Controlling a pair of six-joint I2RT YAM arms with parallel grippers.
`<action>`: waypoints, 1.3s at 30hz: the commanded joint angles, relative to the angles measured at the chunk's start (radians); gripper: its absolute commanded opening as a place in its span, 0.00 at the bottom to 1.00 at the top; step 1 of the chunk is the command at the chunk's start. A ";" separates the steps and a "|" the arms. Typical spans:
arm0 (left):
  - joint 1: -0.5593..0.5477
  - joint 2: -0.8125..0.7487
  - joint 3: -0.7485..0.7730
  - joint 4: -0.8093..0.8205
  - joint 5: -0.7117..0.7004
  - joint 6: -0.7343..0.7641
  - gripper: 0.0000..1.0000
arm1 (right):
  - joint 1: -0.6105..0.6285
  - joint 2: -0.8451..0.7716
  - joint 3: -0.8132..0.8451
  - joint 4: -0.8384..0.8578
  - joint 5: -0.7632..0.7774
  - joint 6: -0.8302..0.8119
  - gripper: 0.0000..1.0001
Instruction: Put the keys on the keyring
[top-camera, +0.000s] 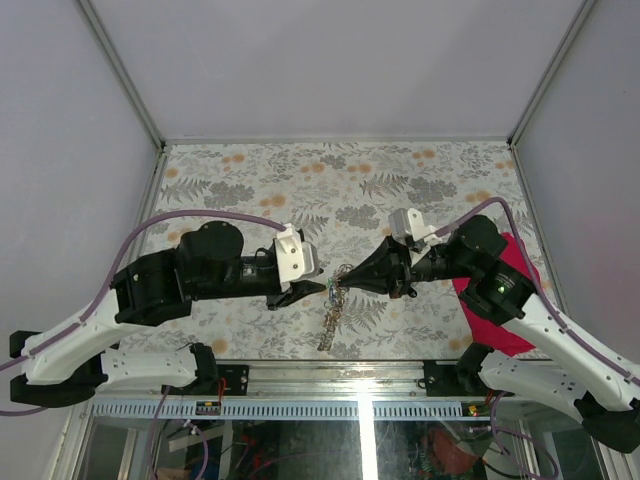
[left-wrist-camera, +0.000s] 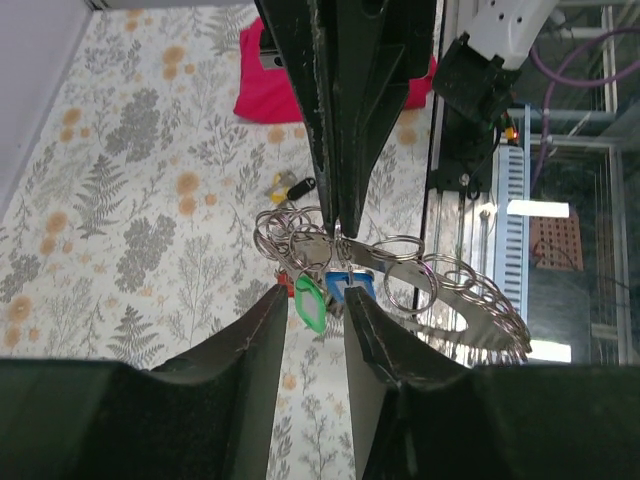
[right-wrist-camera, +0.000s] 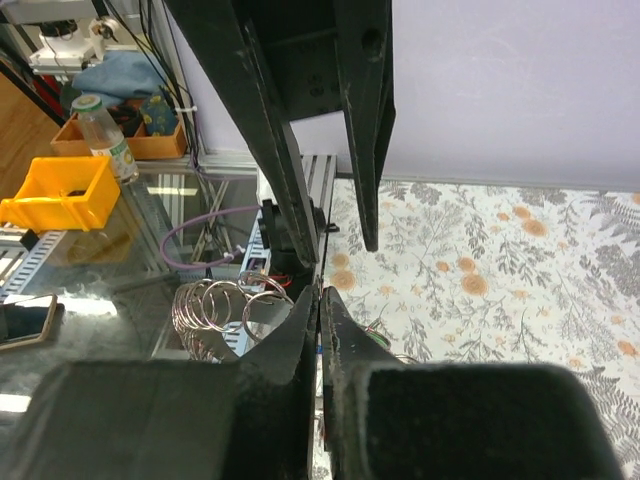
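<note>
Pinching the keyring (left-wrist-camera: 300, 232) with the right gripper (left-wrist-camera: 341, 222), clamped tight on the wire loops; hovering the left gripper (left-wrist-camera: 314, 295) at six o'clock of that pinch in the left wrist view, parted only narrowly and, by the look of it, gripping nothing; dangling the green key (left-wrist-camera: 310, 304) and the blue key (left-wrist-camera: 352, 287) right in that gap, seemingly threaded on; trailing the chain (top-camera: 329, 325) toward six o'clock in the overhead view; leaving the yellow and black keys (left-wrist-camera: 290, 186) lying loose at eleven o'clock of the ring, toward the crimson cloth (left-wrist-camera: 268, 85). Risking plenty from here: closing the left fingers carelessly and catching chain loops instead of a key head; tugging on so thin a ring and twisting it out of the right pinch; dropping the whole bunch; knocking fingertip against fingertip, working this close together.
</note>
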 joint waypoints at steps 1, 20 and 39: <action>-0.007 -0.057 -0.075 0.248 0.011 -0.049 0.31 | -0.002 -0.055 0.038 0.166 0.011 0.059 0.00; -0.007 -0.155 -0.246 0.569 0.065 -0.128 0.21 | -0.002 -0.108 -0.112 0.567 0.135 0.262 0.00; -0.006 -0.162 -0.299 0.700 0.076 -0.167 0.21 | -0.002 -0.098 -0.152 0.723 0.124 0.351 0.00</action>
